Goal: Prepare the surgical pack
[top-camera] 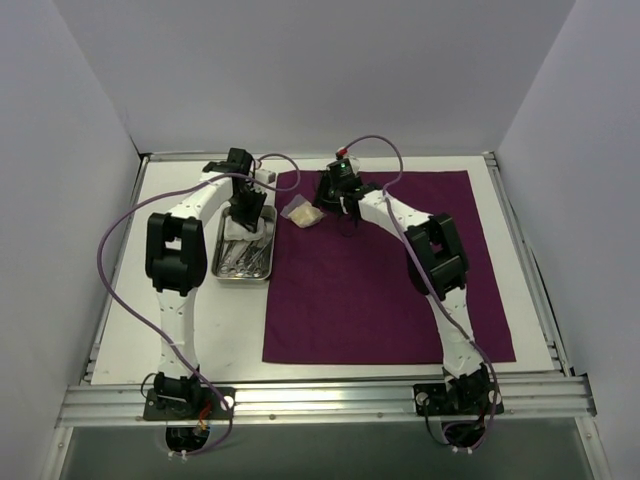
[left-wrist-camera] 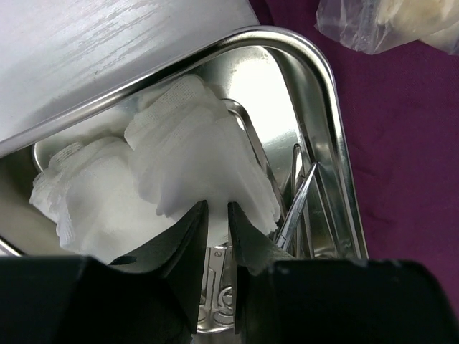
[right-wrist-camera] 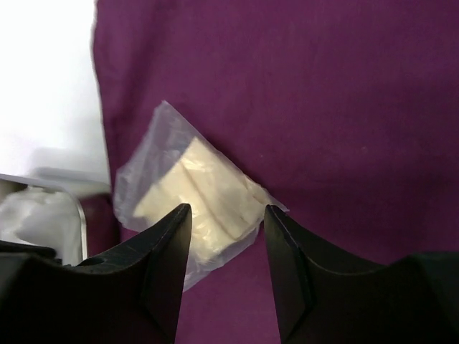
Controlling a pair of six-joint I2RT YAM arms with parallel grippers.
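A small steel tray (top-camera: 243, 268) sits on the white table just left of the dark purple cloth (top-camera: 390, 290). It holds white gauze pads (left-wrist-camera: 193, 150) at its far end and thin metal instruments (left-wrist-camera: 301, 193) across its near half. My left gripper (top-camera: 245, 212) hangs over the tray's far end, its jaws (left-wrist-camera: 217, 204) shut on the edge of a gauze pad. My right gripper (top-camera: 330, 197) is open and empty above the cloth. It (right-wrist-camera: 226, 208) straddles a clear plastic bag of cream pads (right-wrist-camera: 193, 193) without touching it.
The plastic bag (top-camera: 302, 213) lies on the cloth's far left corner, close to the tray; it also shows in the left wrist view (left-wrist-camera: 380, 21). The tray rim (right-wrist-camera: 80, 218) shows at the left of the right wrist view. White walls enclose the table.
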